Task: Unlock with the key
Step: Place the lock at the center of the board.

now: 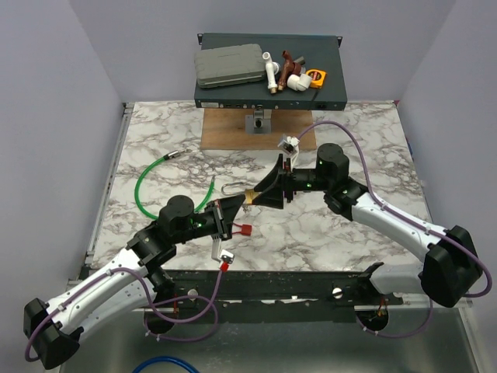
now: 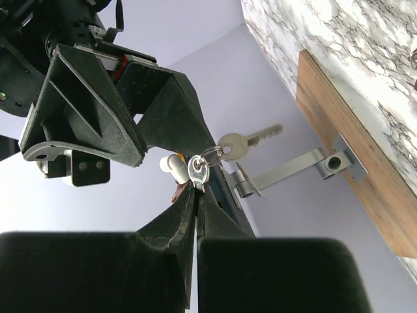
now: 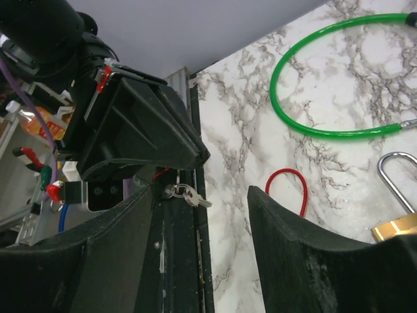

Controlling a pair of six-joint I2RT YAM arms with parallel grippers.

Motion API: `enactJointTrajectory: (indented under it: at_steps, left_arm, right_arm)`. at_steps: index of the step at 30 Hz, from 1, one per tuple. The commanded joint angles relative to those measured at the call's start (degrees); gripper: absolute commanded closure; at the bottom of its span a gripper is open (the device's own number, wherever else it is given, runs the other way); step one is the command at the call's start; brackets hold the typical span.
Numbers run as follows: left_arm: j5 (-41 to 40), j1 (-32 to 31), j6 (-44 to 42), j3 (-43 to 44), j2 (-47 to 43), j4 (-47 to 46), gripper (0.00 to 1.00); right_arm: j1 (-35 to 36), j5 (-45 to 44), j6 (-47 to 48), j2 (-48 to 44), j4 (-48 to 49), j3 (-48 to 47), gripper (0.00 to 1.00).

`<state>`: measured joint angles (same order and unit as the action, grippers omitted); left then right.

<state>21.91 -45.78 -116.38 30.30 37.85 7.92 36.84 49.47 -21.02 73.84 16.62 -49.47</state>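
Left gripper [image 2: 195, 190], jaws pressed together, is pinching the blade of a small silver key [image 2: 197, 171] just on the near-left side of the padlock [image 1: 249, 196]. A split ring [image 2: 212, 154] is threading through the key, and a second silver key [image 2: 251, 140] is dangling from it with its toothed blade pointing away. The left arm [image 1: 109, 287] is reaching in from the near-left corner, fingers aiming toward the padlock. A red loop [image 3: 290, 189] is lying on the near side of the padlock. Brass-bodied with a steel shackle [image 3: 381, 173], the padlock is lying flat on the marble table [image 1: 349, 233]. Immediately right of the padlock, the right gripper [image 3: 199, 194] is standing with jaws spread wide and nothing in their grip, while the right arm [image 1: 388, 217] is bending in from the right edge. A green cable [image 1: 151, 183] is curving to the left of the padlock. Farther behind the padlock, a wooden board [image 1: 233, 136] is carrying a metal bracket [image 1: 258, 120]. No view is showing the padlock's keyhole, and the right wrist camera's frame edge is cutting off its body.
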Motion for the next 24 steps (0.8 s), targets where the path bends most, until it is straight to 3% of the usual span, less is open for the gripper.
enactJointTrajectory:
  at_steps: [1, 10, 24]
  left_arm:
    - [2.0, -0.2, -1.5, 0.9, 0.4, -1.4, 1.0]
    - [1.7, -0.4, -1.9, 1.2, 2.3, -3.2, 1.0]
    - [0.7, -1.3, -2.6, 0.7, 3.5, -4.5, 1.0]
  right_arm:
    - [0.1, 5.7, -1.2, 0.7, 0.6, -0.7, 0.38]
    - [0.1, 12.1, -3.4, 4.9, 3.3, -2.2, 0.56]
    - [0.0, 14.1, -7.2, 8.3, 7.2, -3.3, 0.68]
